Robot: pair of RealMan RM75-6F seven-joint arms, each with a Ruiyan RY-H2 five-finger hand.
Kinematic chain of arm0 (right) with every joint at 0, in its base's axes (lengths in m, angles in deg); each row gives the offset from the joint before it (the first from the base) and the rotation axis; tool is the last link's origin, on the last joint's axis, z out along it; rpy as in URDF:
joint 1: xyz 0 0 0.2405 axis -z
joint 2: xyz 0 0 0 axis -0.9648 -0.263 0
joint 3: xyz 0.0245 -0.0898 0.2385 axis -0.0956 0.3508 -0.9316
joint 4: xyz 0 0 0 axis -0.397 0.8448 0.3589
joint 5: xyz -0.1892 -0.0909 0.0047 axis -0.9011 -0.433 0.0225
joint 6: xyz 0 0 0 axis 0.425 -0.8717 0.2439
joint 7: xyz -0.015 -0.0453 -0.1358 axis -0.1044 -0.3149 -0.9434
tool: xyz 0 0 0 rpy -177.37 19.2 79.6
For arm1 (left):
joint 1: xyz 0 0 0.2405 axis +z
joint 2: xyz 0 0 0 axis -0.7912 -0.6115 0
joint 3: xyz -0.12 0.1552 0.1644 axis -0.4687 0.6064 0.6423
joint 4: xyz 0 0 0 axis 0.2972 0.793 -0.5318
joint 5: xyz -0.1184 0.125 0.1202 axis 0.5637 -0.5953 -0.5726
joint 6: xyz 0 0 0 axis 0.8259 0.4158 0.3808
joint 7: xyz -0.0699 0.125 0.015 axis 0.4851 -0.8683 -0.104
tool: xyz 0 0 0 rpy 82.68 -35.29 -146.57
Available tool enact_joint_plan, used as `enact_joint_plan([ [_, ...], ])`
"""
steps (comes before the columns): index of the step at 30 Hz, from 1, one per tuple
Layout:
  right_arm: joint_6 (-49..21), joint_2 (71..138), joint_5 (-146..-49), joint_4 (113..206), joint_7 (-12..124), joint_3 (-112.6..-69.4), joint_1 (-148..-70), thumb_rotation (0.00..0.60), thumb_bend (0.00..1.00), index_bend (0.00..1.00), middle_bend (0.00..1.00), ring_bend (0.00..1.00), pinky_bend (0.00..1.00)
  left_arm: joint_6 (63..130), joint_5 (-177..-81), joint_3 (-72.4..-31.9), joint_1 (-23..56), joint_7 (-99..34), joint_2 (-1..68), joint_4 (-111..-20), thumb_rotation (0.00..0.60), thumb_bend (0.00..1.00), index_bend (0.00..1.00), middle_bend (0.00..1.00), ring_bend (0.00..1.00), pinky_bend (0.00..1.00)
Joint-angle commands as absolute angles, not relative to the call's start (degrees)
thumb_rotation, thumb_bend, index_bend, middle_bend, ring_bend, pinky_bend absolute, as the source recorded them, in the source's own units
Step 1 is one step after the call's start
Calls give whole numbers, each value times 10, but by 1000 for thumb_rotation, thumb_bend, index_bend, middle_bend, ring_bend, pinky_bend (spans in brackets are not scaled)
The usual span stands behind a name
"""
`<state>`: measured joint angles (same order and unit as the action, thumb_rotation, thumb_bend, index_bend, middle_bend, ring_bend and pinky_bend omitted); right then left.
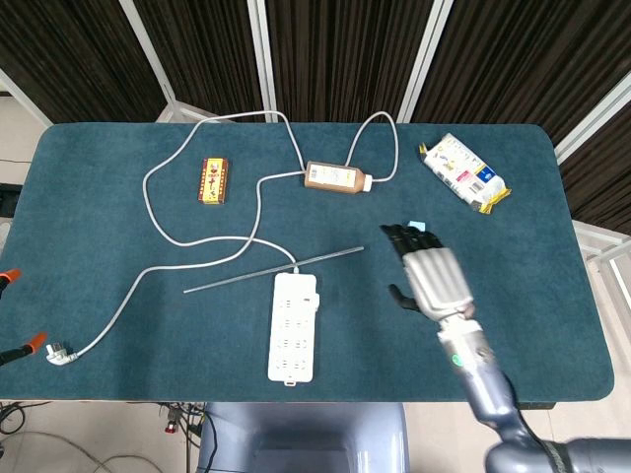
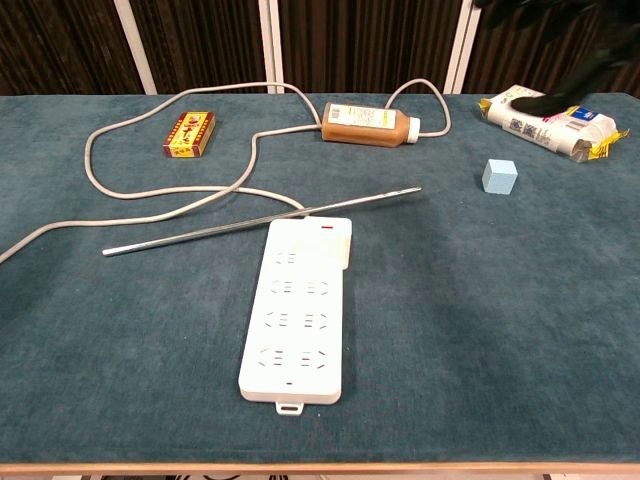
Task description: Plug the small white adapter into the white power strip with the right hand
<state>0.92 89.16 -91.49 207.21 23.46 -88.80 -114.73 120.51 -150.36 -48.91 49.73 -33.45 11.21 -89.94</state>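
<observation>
Chest view shows the white power strip (image 2: 297,308) lying flat near the table's (image 2: 480,330) front edge, the small white adapter (image 2: 341,245) seated at its far right corner. Just beyond lies a thin metal rod (image 2: 260,222). Further right, the right hand (image 1: 430,277) hovers above the table, fingers spread, holding nothing, covering most of a blue cube (image 2: 499,177) in the head view.

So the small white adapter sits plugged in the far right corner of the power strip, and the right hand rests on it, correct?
Not quite. The small white adapter is in the white power strip, but the right hand hangs apart to the right, holding nothing, as the head view shows.
</observation>
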Motion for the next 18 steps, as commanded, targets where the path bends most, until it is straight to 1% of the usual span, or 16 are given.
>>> enact_joint_plan([
  [1, 130, 850, -1161, 1966, 379, -759, -983, 600, 388, 86, 147, 145, 188, 1206, -1506, -488, 497, -340, 115, -900, 600, 90, 168, 0, 0, 0],
  [4, 169, 875, -1208, 1902, 401, -732, -938, 600, 389, 86, 147, 145, 178, 1205, -1509, -486, 496, -344, 117, -900, 600, 90, 162, 0, 0, 0],
  [8, 194, 908, -1221, 1834, 436, -716, -891, 600, 389, 86, 147, 144, 173, 1204, -1509, -486, 496, -346, 118, -898, 600, 90, 158, 0, 0, 0],
  [14, 203, 944, -1222, 1738, 465, -720, -853, 600, 388, 86, 147, 142, 170, 1202, -1505, -489, 494, -346, 121, -895, 600, 90, 157, 0, 0, 0],
  [18, 209, 949, -1228, 1716, 463, -737, -848, 600, 388, 87, 147, 142, 170, 1201, -1509, -487, 492, -352, 125, -893, 600, 89, 156, 0, 0, 0],
])
